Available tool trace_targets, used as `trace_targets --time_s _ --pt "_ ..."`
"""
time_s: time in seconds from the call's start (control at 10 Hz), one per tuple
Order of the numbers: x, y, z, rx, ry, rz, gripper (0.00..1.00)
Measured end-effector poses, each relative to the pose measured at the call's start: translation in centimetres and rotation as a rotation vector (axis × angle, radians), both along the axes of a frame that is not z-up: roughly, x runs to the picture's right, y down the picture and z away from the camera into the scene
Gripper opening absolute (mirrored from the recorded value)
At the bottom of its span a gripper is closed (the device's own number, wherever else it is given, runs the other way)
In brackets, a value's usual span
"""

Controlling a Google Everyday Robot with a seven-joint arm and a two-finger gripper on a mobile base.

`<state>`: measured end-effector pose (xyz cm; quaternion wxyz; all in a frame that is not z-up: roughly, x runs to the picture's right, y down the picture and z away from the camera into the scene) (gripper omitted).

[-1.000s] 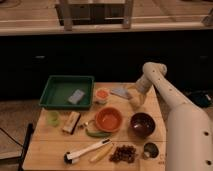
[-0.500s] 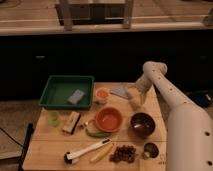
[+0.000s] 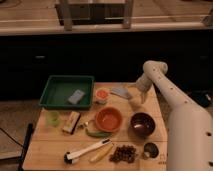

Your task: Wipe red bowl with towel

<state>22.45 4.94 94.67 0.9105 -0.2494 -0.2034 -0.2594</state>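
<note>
View: single, elevated, angled down at table | range: medium | gripper right of centre frame, open

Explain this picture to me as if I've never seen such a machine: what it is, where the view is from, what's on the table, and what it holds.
The white jointed thing is a robot arm. Its grasping tool hangs over the wooden table, just right of the towel, open and holding nothing. The single view looks down on the table from the front. On it lie a red bowl, a dark bowl, a green tray holding a small block, a pale cup and a brush.
</note>
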Motion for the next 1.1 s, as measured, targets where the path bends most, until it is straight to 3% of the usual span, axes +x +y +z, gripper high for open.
trace_targets --time_s 0.7,1.1 --pt "-1.3 -1.3 0.5 0.035 -0.002 -0.030 0.80" --pt "-3.2 -1.6 1.5 0.032 -0.006 -0.056 0.80"
